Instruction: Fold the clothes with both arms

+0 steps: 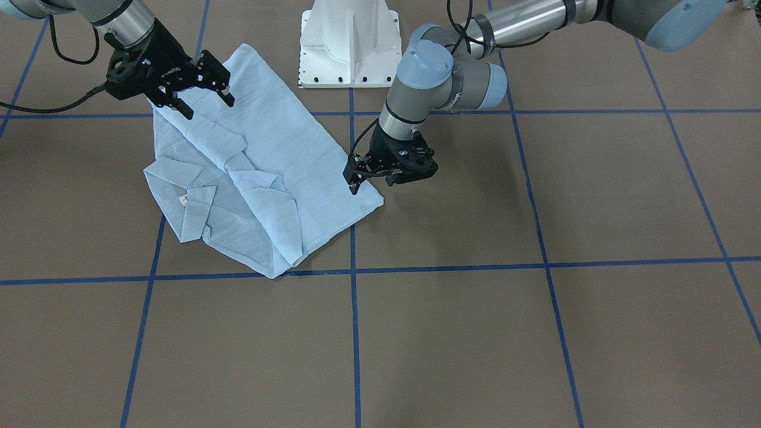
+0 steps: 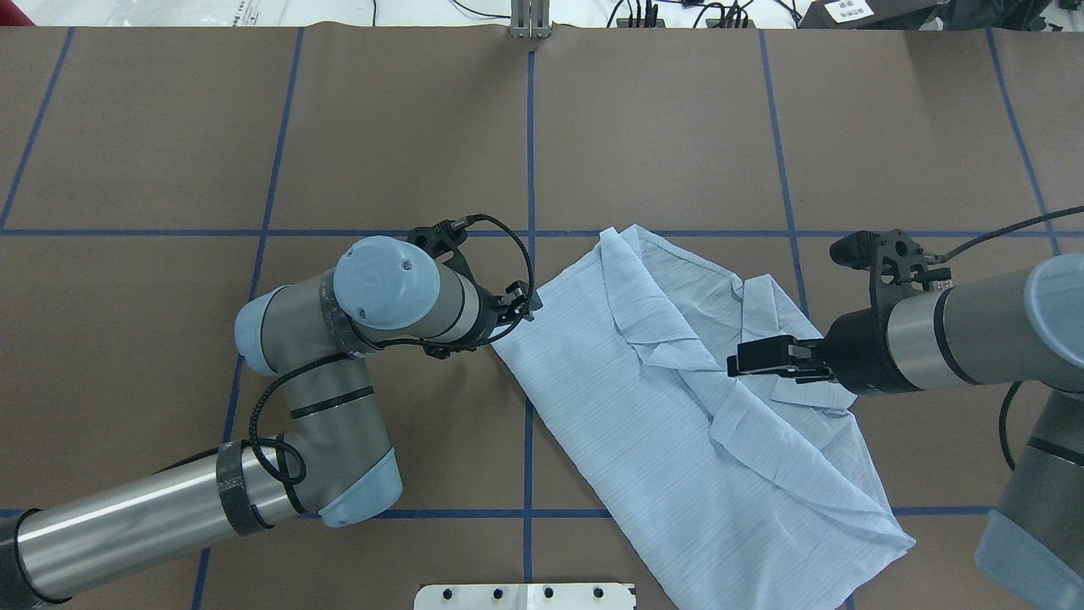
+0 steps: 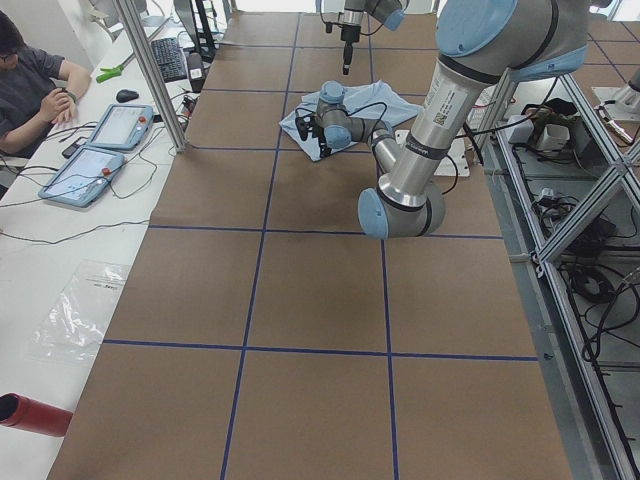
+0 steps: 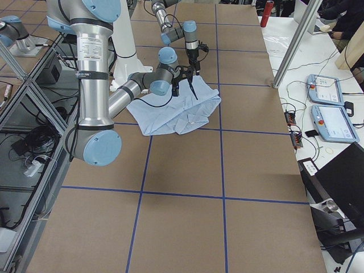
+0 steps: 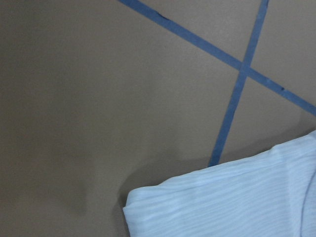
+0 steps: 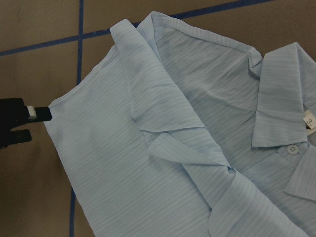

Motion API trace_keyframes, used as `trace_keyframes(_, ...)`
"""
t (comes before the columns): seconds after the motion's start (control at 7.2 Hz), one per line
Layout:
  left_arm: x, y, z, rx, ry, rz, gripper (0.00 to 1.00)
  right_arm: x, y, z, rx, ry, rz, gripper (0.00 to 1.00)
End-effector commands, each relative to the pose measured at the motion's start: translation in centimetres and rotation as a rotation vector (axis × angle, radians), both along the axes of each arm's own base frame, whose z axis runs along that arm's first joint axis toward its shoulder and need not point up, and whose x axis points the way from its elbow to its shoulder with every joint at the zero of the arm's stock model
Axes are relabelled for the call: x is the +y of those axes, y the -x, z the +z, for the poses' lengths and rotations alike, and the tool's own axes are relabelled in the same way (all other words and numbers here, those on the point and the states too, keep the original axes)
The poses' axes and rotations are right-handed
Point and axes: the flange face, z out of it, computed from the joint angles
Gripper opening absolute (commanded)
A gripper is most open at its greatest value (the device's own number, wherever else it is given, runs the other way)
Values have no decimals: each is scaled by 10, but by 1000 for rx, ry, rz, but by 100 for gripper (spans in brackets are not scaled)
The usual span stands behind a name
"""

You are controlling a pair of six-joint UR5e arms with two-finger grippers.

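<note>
The light-blue shirt lies on the brown table.

We see the shirt cut off at the overhead view's bottom edge; left arm half hides left gripper.

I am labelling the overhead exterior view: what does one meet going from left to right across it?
Grey metal left arm with light-blue joint caps → its black two-finger left gripper → thin light-blue striped shirt → grey metal right arm. The right gripper is omitted: it overlaps the shirt.
</note>
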Motion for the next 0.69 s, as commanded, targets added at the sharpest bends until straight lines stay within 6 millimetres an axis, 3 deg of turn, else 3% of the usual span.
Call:
trace_keyframes(0.0, -1, -10, 1, -13, 2, -3, 92, -3, 3, -3, -6, -2, 2, 100)
trace_keyframes(0.56, -3, -20, 5, -30, 0, 6, 81, -7, -1, -4, -8, -2, 12, 100)
